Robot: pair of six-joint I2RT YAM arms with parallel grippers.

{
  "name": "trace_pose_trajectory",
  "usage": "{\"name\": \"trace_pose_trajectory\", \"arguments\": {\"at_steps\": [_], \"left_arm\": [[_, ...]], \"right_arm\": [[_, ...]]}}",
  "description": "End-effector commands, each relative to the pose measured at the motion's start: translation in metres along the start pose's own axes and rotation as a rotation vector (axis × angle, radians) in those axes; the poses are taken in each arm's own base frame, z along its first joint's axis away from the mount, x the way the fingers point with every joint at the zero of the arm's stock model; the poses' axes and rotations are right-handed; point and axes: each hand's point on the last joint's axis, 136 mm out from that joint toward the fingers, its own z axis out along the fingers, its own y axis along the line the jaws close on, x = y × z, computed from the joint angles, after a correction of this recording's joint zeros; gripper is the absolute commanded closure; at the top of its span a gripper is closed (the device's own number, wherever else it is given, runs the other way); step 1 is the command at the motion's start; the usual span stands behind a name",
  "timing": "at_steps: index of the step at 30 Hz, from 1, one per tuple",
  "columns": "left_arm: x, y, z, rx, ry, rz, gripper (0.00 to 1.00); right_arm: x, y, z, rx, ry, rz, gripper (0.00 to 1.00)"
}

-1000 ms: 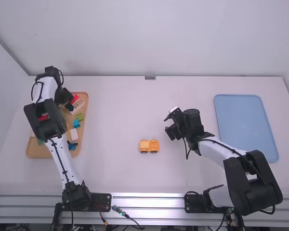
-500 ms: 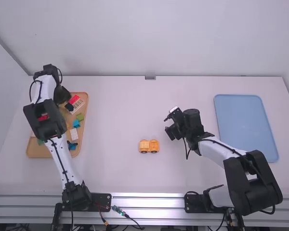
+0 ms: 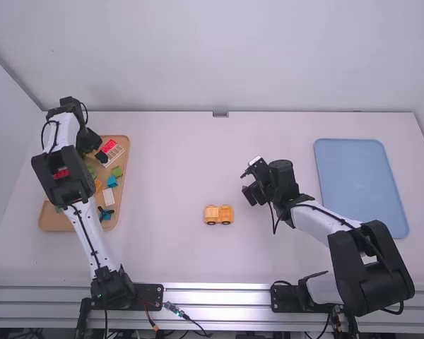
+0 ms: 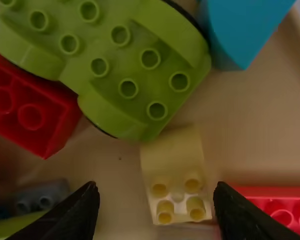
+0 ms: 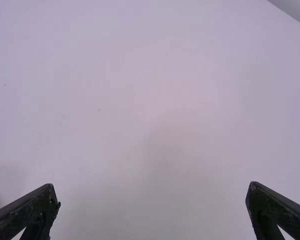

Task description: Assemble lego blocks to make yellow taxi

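My left gripper [image 3: 97,150] is over the far part of the wooden tray [image 3: 56,222]. In the left wrist view the left gripper [image 4: 156,205] stands open, with a pale yellow block [image 4: 172,162] lying between and just beyond its fingertips. That block has several studs at one end and a curved, smooth other end. On the table's near middle sits an orange-yellow vehicle piece [image 3: 218,214] with dark wheels. My right gripper [image 3: 249,185] is above the table, to the right of and beyond that piece; in the right wrist view the right gripper [image 5: 153,200] is open and holds nothing.
Around the pale block lie a green wheeled base [image 4: 115,60], red blocks [image 4: 35,105], a blue block [image 4: 245,30] and a grey piece [image 4: 40,197]. A blue tray [image 3: 360,185] lies at the table's right.
The left gripper has shifted slightly leftward over the wooden tray, uncovering more of the red and green blocks beside it. The right arm and the vehicle piece have stayed put.
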Motion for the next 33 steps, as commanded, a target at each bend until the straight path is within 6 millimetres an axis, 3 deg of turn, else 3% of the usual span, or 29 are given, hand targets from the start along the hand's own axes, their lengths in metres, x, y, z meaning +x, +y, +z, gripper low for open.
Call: {"name": "trace_pose_trajectory", "arguments": {"at_steps": [1,15,17,18,19,21,26,29,33], "left_arm": [[0.008,0.003,0.007,-0.008,0.028,-0.008,0.39],[0.024,0.000,0.023,0.009,0.070,-0.030,0.42],[0.025,-0.002,0.027,0.020,0.069,-0.028,0.50],[0.025,-0.004,0.031,0.032,0.065,-0.011,0.61],[0.025,-0.004,0.031,0.032,0.065,-0.009,0.62],[0.024,-0.005,0.033,0.040,0.053,0.024,0.79],[0.021,-0.006,0.032,0.042,0.045,0.039,0.85],[0.019,-0.007,0.027,0.047,0.041,0.039,0.95],[0.008,-0.010,0.004,0.060,0.018,0.059,0.98]], "right_arm": [[-0.001,-0.001,-0.003,0.005,-0.006,0.000,0.01],[-0.001,-0.001,-0.003,0.004,-0.005,0.001,0.01],[-0.001,-0.001,-0.003,0.004,-0.005,0.000,0.01],[0.000,-0.001,-0.003,0.003,-0.002,0.000,0.01],[0.000,0.000,-0.003,0.003,-0.002,0.000,0.01],[0.001,0.000,-0.003,0.001,0.003,0.001,0.01],[0.001,0.000,-0.003,0.001,0.003,0.001,0.01],[-0.001,-0.001,-0.003,0.005,-0.005,0.000,0.01],[-0.007,-0.003,-0.005,0.014,-0.029,0.000,0.01]]}}
